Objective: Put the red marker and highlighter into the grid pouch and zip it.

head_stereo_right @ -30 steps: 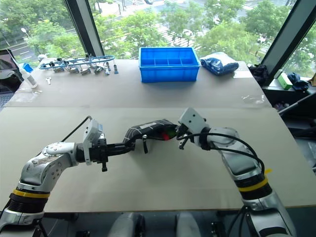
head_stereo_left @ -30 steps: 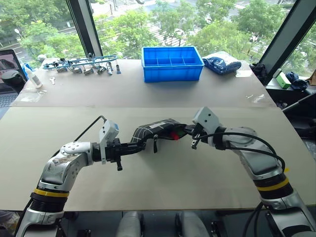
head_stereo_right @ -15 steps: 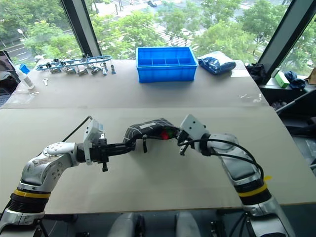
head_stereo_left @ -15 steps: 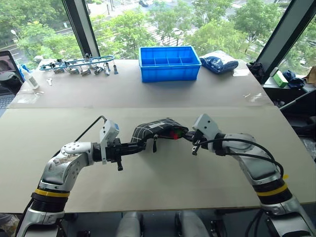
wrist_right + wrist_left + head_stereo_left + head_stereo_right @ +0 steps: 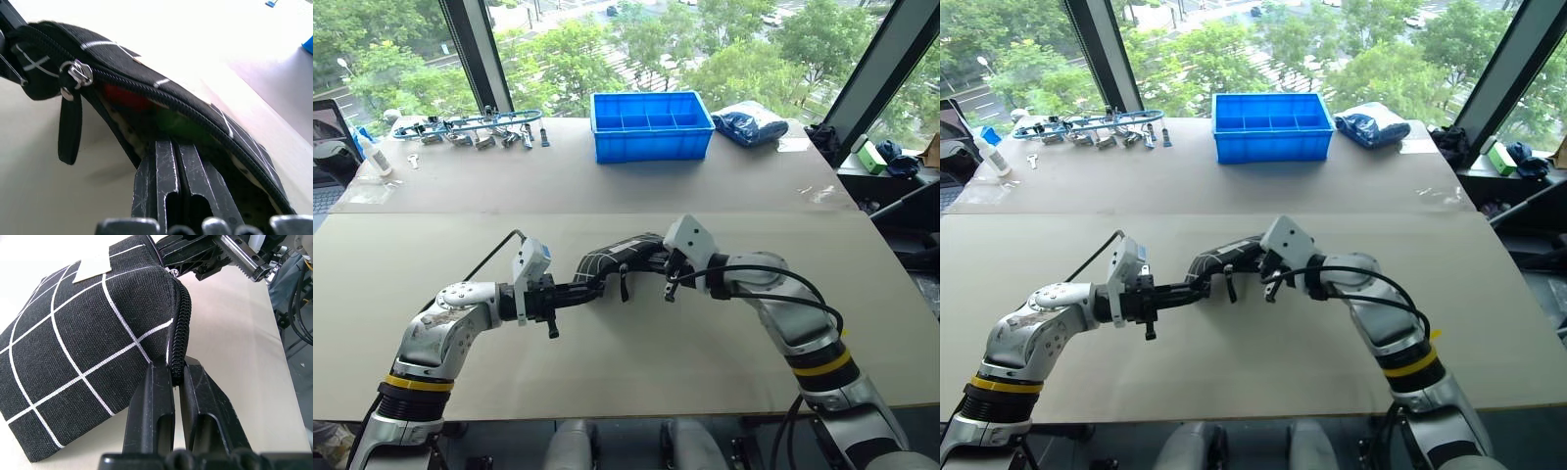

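Observation:
The grid pouch (image 5: 612,257), black with white lines, is held up just above the table's middle. My left gripper (image 5: 592,287) is shut on its left end, pinching the fabric beside the zipper (image 5: 179,313). My right gripper (image 5: 658,261) is shut at the pouch's right end, its tips (image 5: 172,143) inside the open mouth; I cannot tell whether fabric is pinched. Inside the mouth I see the red marker (image 5: 124,95) and the green highlighter (image 5: 178,125). The zipper slider (image 5: 78,73) sits near the left end, with its black pull cord (image 5: 68,132) hanging down.
A blue plastic bin (image 5: 651,125) stands at the back centre with a dark blue bag (image 5: 752,125) to its right. Metal tools (image 5: 470,127) and a white bottle (image 5: 374,152) lie at the back left. Bare tabletop (image 5: 636,362) stretches in front of the pouch.
My right gripper has moved left along the pouch toward the left gripper, and the red spot at the pouch's right end no longer shows in the head views. The left gripper has held still.

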You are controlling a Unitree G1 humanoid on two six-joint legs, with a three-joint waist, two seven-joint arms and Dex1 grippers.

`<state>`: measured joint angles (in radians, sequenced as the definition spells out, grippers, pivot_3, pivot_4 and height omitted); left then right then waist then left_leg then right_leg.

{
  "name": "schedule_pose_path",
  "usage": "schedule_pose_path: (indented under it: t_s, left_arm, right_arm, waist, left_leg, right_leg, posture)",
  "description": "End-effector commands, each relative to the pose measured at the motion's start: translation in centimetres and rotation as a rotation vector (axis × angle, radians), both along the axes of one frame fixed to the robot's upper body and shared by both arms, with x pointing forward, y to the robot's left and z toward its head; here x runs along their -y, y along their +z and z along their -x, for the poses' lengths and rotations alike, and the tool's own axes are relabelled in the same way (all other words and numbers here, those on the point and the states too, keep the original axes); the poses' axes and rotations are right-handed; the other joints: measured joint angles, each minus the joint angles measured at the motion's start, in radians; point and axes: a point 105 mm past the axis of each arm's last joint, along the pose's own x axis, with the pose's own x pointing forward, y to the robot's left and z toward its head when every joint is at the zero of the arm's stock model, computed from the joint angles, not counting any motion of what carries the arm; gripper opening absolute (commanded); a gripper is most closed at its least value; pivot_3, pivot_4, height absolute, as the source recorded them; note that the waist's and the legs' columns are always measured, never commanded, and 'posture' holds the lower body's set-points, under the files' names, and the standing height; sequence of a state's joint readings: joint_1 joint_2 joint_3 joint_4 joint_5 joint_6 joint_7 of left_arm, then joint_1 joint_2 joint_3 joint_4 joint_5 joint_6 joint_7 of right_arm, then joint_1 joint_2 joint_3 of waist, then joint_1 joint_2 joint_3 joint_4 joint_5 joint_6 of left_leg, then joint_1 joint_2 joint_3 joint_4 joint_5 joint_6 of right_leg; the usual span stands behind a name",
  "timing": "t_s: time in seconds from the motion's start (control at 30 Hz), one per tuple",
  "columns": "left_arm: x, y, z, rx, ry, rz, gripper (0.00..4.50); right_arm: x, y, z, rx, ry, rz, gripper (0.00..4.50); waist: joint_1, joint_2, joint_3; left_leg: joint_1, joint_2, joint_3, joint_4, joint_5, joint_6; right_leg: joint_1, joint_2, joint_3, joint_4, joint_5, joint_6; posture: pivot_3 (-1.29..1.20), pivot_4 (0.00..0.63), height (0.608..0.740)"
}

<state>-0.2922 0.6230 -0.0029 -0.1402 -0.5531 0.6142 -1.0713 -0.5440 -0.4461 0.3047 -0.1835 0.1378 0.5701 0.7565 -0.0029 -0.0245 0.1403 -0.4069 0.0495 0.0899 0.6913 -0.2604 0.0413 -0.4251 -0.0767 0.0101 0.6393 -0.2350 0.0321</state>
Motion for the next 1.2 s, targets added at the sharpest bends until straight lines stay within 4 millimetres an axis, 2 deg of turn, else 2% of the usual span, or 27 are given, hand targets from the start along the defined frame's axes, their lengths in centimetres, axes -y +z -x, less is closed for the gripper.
schedule_pose_path:
  t_s: [0.03,0.17,0.23,0.33,0.43,0.57,0.63,0.73,0.87,0.93,1.0,1.07,1.2]
  left_arm:
    - [0.3,0.9,0.2,0.033,-0.014,0.022,0.00]
    - [0.4,0.8,0.3,0.031,-0.020,0.021,0.00]
    - [0.4,0.9,0.3,0.034,-0.019,0.021,0.00]
    - [0.3,1.0,0.3,0.037,-0.011,0.022,0.00]
    - [0.2,0.9,0.3,0.036,-0.008,0.021,0.00]
    - [0.3,0.9,0.3,0.036,-0.009,0.022,0.00]
    - [0.3,0.9,0.2,0.037,-0.009,0.022,0.00]
    - [0.2,1.0,0.1,0.039,-0.008,0.021,0.00]
    - [0.1,0.9,0.1,0.039,-0.008,0.018,0.00]
    - [0.2,0.9,0.0,0.039,-0.010,0.019,0.00]
    - [0.4,0.8,-0.1,0.039,-0.017,0.019,0.00]
    - [0.6,0.9,0.0,0.039,-0.025,0.021,0.00]
    - [0.7,0.9,0.0,0.040,-0.030,0.020,0.00]
  right_arm:
    - [-1.9,1.7,-0.2,0.078,0.044,-0.013,0.02]
    - [-3.9,2.3,-0.5,0.092,0.076,-0.039,0.02]
    - [-3.2,2.2,-0.6,0.091,0.070,-0.027,0.02]
    - [-1.0,1.8,-1.0,0.085,0.036,0.007,0.02]
    - [1.9,2.0,-0.5,0.042,0.025,0.012,0.82]
    - [5.1,2.4,-0.3,-0.031,-0.046,-0.016,2.14]
    - [6.5,2.8,0.9,-0.102,-0.037,-0.072,2.14]
    - [7.2,3.1,4.0,-0.221,0.051,-0.142,2.14]
    - [6.4,2.3,6.9,-0.345,0.111,-0.184,2.14]
    - [4.9,0.3,7.2,-0.430,0.064,-0.204,2.14]
    - [3.4,-1.9,6.3,-0.468,-0.019,-0.192,2.14]
    - [2.1,-3.0,4.9,-0.470,-0.090,-0.185,2.14]
    - [0.5,-2.9,2.3,-0.439,-0.165,-0.215,2.14]
  waist:
    - [-0.002,0.000,0.000]
    - [-0.009,0.000,0.000]
    - [-0.006,0.000,0.000]
    - [0.000,0.000,0.000]
    - [0.005,0.000,0.000]
    - [0.002,0.000,0.000]
    - [0.002,0.000,0.000]
    - [0.004,0.000,0.000]
    - [0.004,0.000,0.000]
    - [0.001,-0.001,0.000]
    - [-0.002,-0.001,0.000]
    - [-0.004,-0.001,0.000]
    - [-0.007,0.000,0.000]
  left_leg:
    - [0.000,0.000,0.000,0.000,0.000,0.000]
    - [0.000,0.000,0.000,0.000,0.000,0.000]
    - [0.000,0.000,-0.001,-0.001,0.000,0.000]
    - [-0.001,-0.001,0.000,-0.001,0.000,0.000]
    - [-0.001,-0.001,0.000,-0.001,0.000,0.000]
    - [-0.001,0.000,-0.001,-0.001,0.000,0.000]
    - [0.000,0.000,-0.001,-0.002,0.000,0.000]
    - [0.000,0.000,-0.001,-0.004,0.000,0.000]
    - [0.000,0.000,-0.002,-0.006,0.000,0.000]
    - [0.001,0.000,-0.002,-0.006,0.000,0.000]
    - [0.002,0.000,-0.002,-0.007,0.000,0.000]
    - [0.001,0.000,-0.002,-0.007,0.000,0.000]
    - [0.000,-0.001,-0.002,-0.007,0.001,-0.001]
  right_leg:
    - [0.000,0.000,0.000,0.000,0.000,0.000]
    - [0.000,0.000,0.000,0.001,0.000,0.000]
    - [0.000,0.000,0.000,0.001,0.000,0.000]
    - [0.000,-0.001,0.000,0.000,0.000,0.000]
    - [0.001,-0.001,0.000,-0.002,0.000,0.000]
    - [0.000,0.000,0.000,-0.002,0.000,0.000]
    - [0.000,0.000,0.000,-0.002,0.000,0.000]
    - [0.001,0.000,0.000,-0.004,0.000,0.000]
    - [0.002,0.000,0.000,-0.007,0.000,0.000]
    - [0.002,0.000,0.001,-0.008,0.000,0.000]
    - [0.002,0.001,0.001,-0.007,0.000,0.000]
    - [0.001,0.001,0.001,-0.007,0.000,0.000]
    - [0.000,0.001,0.001,-0.007,0.001,0.000]
  posture:
    - [0.00,0.150,0.740]
    - [0.00,0.150,0.740]
    - [0.00,0.150,0.740]
    - [0.00,0.150,0.740]
    - [0.00,0.150,0.740]
    - [0.00,0.150,0.740]
    - [0.00,0.150,0.740]
    - [0.00,0.150,0.740]
    - [0.00,0.150,0.740]
    - [0.00,0.150,0.740]
    - [0.00,0.150,0.740]
    - [0.00,0.150,0.740]
    - [0.00,0.150,0.740]
